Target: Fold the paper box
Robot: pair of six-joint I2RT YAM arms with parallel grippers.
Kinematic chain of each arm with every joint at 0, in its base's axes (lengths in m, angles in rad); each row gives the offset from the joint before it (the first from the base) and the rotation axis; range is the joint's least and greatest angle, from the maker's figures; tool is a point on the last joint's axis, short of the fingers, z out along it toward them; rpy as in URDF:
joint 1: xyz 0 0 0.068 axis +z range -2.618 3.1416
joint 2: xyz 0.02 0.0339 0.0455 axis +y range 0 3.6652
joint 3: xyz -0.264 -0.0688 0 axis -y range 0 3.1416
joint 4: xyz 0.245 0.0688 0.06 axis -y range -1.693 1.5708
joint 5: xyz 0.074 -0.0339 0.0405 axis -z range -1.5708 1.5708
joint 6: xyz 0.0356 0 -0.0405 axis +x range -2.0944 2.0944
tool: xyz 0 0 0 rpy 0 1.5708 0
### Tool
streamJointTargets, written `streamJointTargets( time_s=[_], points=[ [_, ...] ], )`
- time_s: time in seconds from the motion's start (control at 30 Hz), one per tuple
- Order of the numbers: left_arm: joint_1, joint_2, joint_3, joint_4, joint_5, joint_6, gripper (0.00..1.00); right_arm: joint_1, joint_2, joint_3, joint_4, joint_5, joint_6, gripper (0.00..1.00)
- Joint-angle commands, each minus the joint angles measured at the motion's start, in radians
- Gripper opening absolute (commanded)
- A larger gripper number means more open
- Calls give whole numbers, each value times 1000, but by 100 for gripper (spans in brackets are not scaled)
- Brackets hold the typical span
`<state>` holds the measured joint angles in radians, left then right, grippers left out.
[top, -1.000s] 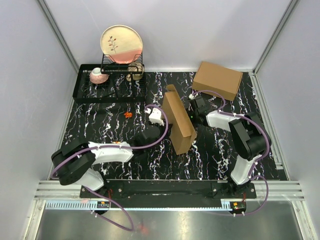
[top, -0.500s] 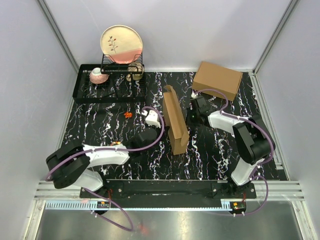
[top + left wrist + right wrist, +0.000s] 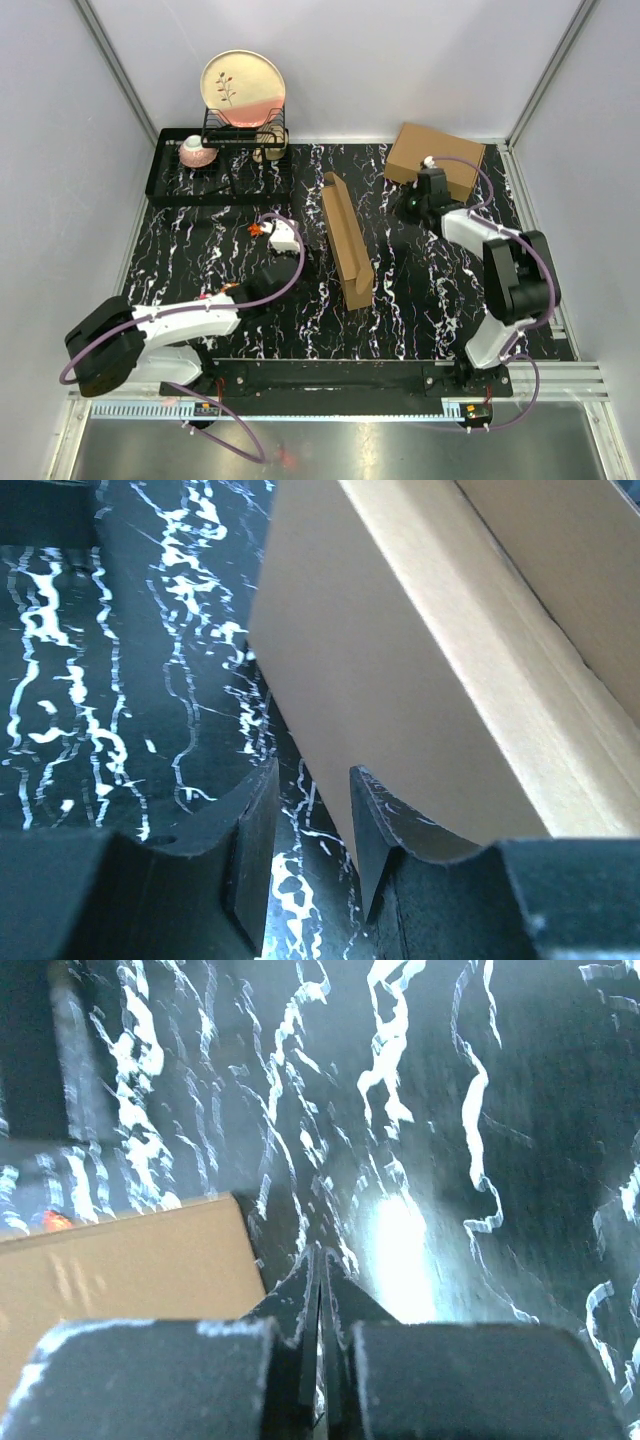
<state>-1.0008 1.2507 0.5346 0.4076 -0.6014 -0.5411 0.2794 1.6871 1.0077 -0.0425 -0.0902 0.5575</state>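
White-walled enclosure with a black marbled table (image 3: pixel 200 260). At centre the paper box (image 3: pixel 345 240), partly made up, stands on one long edge, its long axis running from the far side of the table toward the arm bases.

The left fingers (image 3: pixel 290 240) stand apart with nothing between them. In the left wrist view the box's broad brown face lies just to their right and ahead, its lower edge close beside the right-hand finger; whether they touch cannot be told.

The right fingers (image 3: pixel 320 1280) are pressed together and empty. They sit well apart from the box on its opposite side, near the made-up second box (image 3: pixel 435 158), so the left arm is the nearer.

Cardboard left of the right fingers in the right wrist view is probably the paper box, though blur leaves this unsure. Flaps are visible but slots are not, and both wrist views cut off part of the box.
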Motion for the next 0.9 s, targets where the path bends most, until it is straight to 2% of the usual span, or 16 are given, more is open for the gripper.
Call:
streamJointTargets(
  time_s=[0.0, 0.13, 0.3, 0.47, 0.67, 0.87],
  points=[
    [30, -51, -15, -73, -98, -46, 38, -74, 137, 127, 281, -345, 132, 2],
    [39, -62, 16, -180, -129, -114, 38, -95, 308, 227, 458, -544, 248, 2],
    [96, -118, 22, -303, -137, -171, 38, -92, 434, 382, 510, -687, 312, 3],
    [172, -175, 21, -349, -110, -189, 38, -59, 531, 541, 408, -769, 263, 5],
    [200, -198, 42, -391, -83, -175, 39, -19, 637, 684, 272, -888, 190, 6],
    [215, -217, 34, -392, -78, -171, 39, 18, 666, 675, 197, -950, 114, 8]
  ],
)
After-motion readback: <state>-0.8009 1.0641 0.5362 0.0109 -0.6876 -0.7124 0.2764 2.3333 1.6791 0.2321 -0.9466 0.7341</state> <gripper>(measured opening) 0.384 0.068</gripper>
